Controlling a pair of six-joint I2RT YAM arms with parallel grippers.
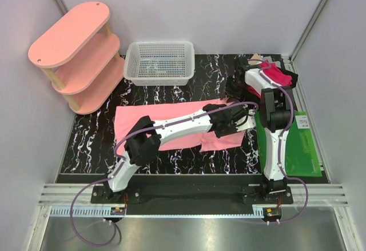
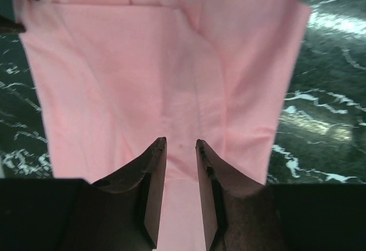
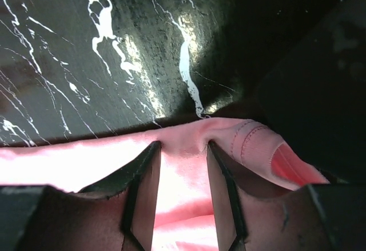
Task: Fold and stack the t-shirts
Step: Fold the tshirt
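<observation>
The light salmon-pink t-shirt point(image 1: 171, 122) lies spread flat on the black marble table. My left gripper point(image 1: 233, 122) reaches across it to its right edge. In the left wrist view the gripper point(image 2: 180, 142) stands slightly open above the pink cloth point(image 2: 143, 74), with nothing clamped. My right gripper point(image 1: 236, 86) is at the shirt's far right corner. In its wrist view the gripper point(image 3: 184, 143) is open, with both tips pressed into the stitched hem point(image 3: 251, 142) and cloth bunched between them. The magenta-red t-shirt point(image 1: 278, 74) lies crumpled at the far right, behind the right arm.
A white mesh basket point(image 1: 160, 62) stands at the back centre. A pale-pink oval shelf unit point(image 1: 77, 56) stands at the back left. A green mat point(image 1: 300, 148) lies at the right edge beside the right arm. Grey walls close in three sides.
</observation>
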